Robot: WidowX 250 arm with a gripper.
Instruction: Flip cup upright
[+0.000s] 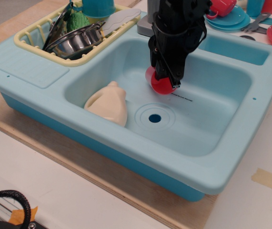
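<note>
I have the small red cup (160,85) clamped in my pincer (166,82), still down at the floor of the blue sink (45,71) and in the back half of the basin, a little behind the drain hole (155,117). My black fingers come down over the cup from above and hide much of it; what shows below them is a rounded red end, so I judge the cup lies roughly on its side or tipped in my grip, not upright. Which end is the mouth I cannot tell from here.

I would lift it off the floor for a reason: to turn a cup there must be air under it, or its rim would scrape and catch on the basin. The flip itself looks unfinished to me; the cup has yet to be rotated base-down and set on something flat.

For room, the basin floor to the right of the drain is bare and wide, the best place to stand the cup. To the left the cream bottle (108,102) lies against the near-left wall, well apart from my cup, but I would not swing that way. The back wall of the sink is near behind my wrist, and the yellow dish rack (28,36) with its steel bowl (76,40) sits beyond the left rim, out of my path. The drain's ringed ridges could tip a small base, so I would set down beside them, not on them.
</note>
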